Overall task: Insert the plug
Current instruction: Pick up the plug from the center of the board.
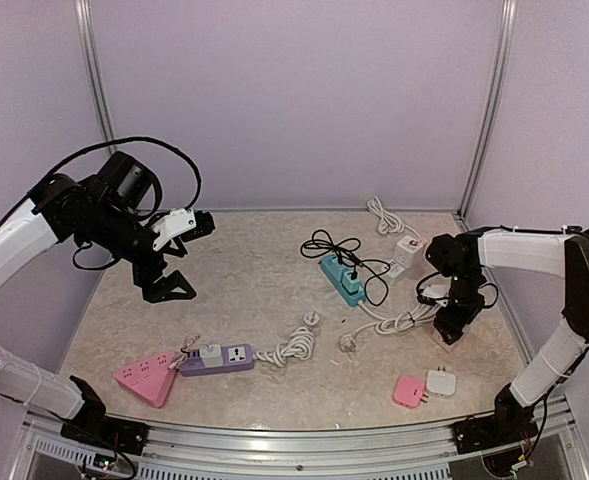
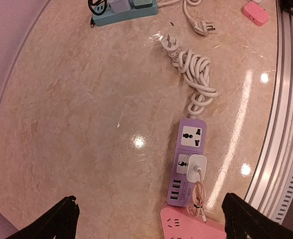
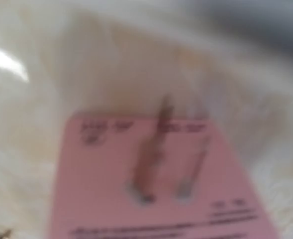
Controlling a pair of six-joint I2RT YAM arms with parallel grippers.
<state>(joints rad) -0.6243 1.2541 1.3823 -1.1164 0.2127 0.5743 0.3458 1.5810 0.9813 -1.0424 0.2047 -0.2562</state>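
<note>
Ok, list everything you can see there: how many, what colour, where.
pink power strip: one, pink, front left.
purple power strip: one, purple, beside it, white charger plugged in.
teal power strip: one, teal, centre back.
black cord: one, black, looping from the teal strip.
coiled cord: one, white, right of purple strip.
back cord: one, white, back right.
loose cord: one, white, right of centre.
cube adapter: one, white, right of teal strip.
pink adapter: one, pink, front right.
white adapter: one, white, beside it.
pronged plug: one, pink, close under right wrist camera, blurred.
left gripper: one, black, raised left, open.
right gripper: one, black, lowered right, opening unclear.
</note>
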